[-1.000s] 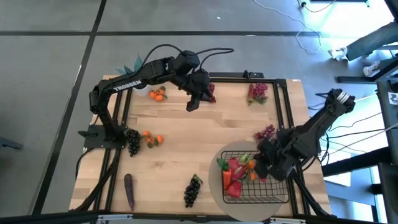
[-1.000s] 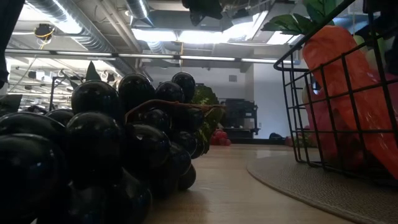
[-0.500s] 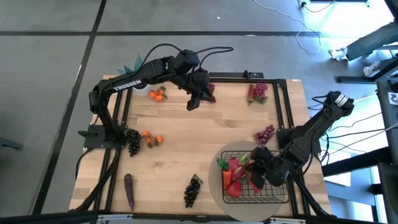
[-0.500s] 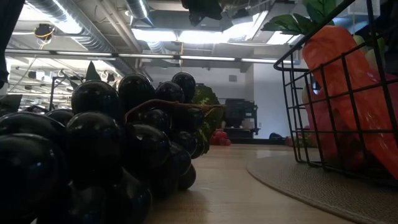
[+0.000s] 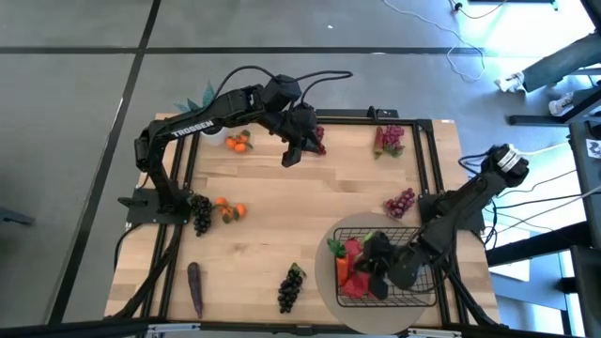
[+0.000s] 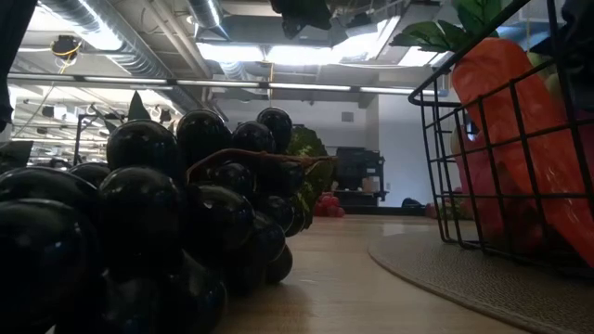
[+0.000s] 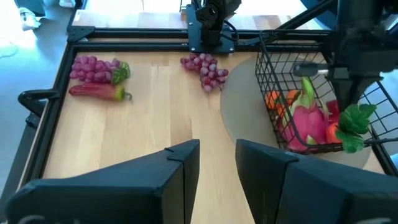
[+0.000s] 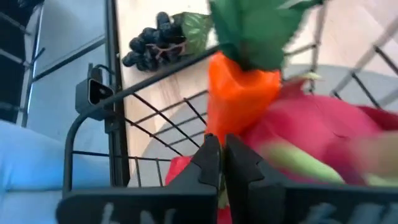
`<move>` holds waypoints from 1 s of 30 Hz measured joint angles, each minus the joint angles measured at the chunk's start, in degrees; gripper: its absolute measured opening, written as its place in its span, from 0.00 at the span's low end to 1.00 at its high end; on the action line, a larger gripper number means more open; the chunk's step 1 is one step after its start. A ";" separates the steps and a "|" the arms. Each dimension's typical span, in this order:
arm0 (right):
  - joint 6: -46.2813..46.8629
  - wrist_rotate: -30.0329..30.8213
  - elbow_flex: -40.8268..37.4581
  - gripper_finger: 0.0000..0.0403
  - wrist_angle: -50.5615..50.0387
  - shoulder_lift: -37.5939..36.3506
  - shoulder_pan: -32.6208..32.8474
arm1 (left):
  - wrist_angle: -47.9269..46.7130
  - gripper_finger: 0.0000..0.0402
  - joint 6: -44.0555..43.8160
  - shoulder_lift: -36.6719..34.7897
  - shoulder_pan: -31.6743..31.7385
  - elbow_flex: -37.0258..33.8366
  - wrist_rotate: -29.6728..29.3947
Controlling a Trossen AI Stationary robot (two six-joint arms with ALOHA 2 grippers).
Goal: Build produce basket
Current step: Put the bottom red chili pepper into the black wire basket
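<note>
From above, the black wire basket sits on a round beige mat at the table's near right; inside it lie a carrot and pink dragon fruit. The right gripper reaches down into the basket among them, while the left gripper hovers far from the basket, beside red grapes. Level with the table, dark grapes loom left of the basket. The left wrist shows its fingers spread apart, empty. The right wrist shows its fingers pressed nearly together against the carrot; whether anything is pinched cannot be told.
</note>
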 joint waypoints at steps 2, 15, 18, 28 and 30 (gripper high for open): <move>-0.99 -1.74 0.00 0.00 1.23 1.19 -0.43 | -0.03 0.23 0.00 0.00 0.00 0.00 0.02; -1.70 -3.80 0.00 0.03 2.32 2.80 -1.40 | -0.12 0.23 0.02 0.00 0.00 0.00 0.02; -1.55 -3.83 0.00 0.03 2.30 2.80 -1.68 | -0.14 0.23 0.02 0.00 0.00 0.00 0.02; -1.71 -3.80 0.00 0.02 2.25 2.28 -2.46 | -0.92 0.23 0.04 0.00 0.00 0.00 0.02; -1.60 -3.74 0.00 0.01 2.17 2.30 -2.46 | -1.40 0.23 0.04 0.00 -0.01 0.00 0.02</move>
